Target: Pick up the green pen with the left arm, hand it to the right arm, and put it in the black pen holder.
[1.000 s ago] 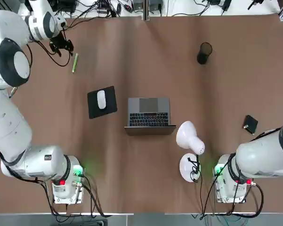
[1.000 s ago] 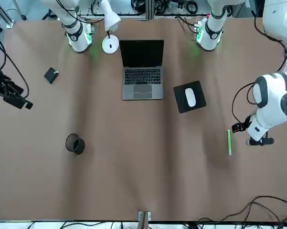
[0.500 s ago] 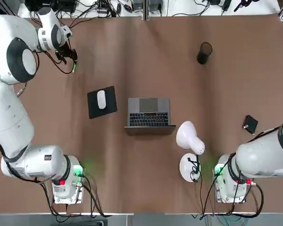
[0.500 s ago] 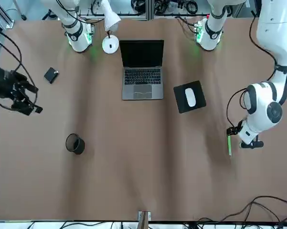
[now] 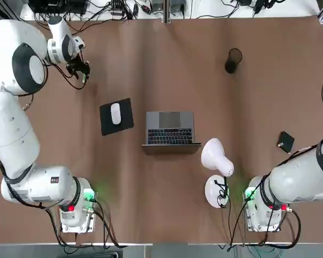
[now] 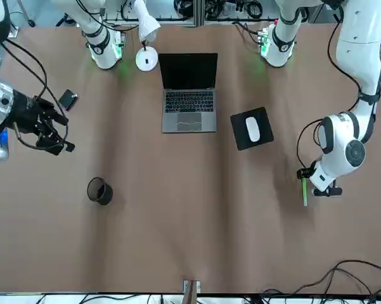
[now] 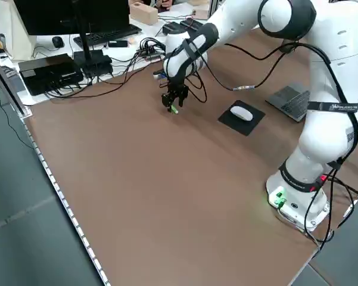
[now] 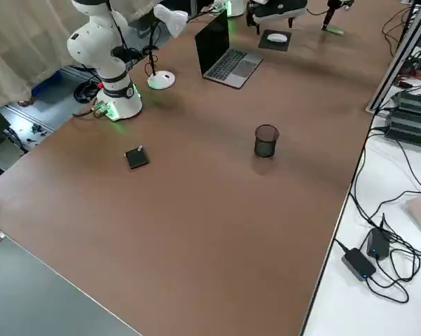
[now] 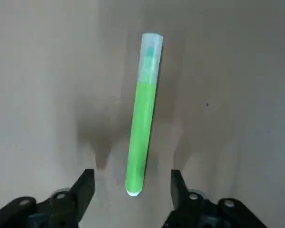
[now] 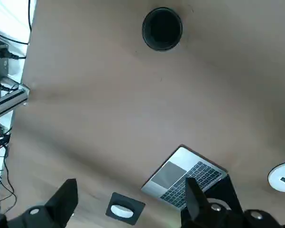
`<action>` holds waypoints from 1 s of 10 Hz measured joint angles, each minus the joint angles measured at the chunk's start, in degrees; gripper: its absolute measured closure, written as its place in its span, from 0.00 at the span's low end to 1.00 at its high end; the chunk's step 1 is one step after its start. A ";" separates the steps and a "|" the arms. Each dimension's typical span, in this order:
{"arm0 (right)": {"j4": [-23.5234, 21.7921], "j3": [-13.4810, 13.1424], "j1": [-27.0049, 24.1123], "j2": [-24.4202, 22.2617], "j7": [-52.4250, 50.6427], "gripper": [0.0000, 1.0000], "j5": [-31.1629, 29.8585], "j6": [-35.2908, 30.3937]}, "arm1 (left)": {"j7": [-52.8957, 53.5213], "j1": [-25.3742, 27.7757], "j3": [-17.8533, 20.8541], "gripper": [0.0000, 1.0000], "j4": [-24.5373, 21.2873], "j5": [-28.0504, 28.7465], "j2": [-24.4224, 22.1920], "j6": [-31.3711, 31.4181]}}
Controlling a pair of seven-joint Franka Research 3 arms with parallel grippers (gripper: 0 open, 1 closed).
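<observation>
Top view: showed the left hand brought in over the green pen, largely hiding it, whereas a second earlier had shown it lying uncovered beside the hand; placed the black pen holder well apart, toward the far right of the counter. Front view: showed the pen just beneath the left hand, with one end running past it; also showed the right hand farther in over the counter than a second earlier, possibly in readiness for the handover. Left side view: caught only a short green end below the left hand. Right side view: showed the holder upright, with the pen far off by the left hand. Left wrist view: revealed wide-set fingers on either side of one pen end, touching nothing; suggested a grasp close at hand, but called for further advance along the barrel to avoid pinching only the tip. Right wrist view: showed the right hand wide and without a load, likely suited to receiving the pen later.
</observation>
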 joint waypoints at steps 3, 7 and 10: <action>0.00 0.06 2.77 1.40 6.27 0.00 0.52 4.07 | 0.01 -0.01 0.01 0.56 -0.22 0.00 0.03 0.52; 0.00 0.16 8.13 4.24 14.43 0.00 0.57 10.44 | 0.01 -0.02 0.01 0.80 -1.06 0.00 0.03 1.58; 0.00 0.16 9.38 5.64 15.07 0.00 0.57 11.51 | 1.00 -0.20 -0.06 0.82 -1.10 0.00 -1.26 2.40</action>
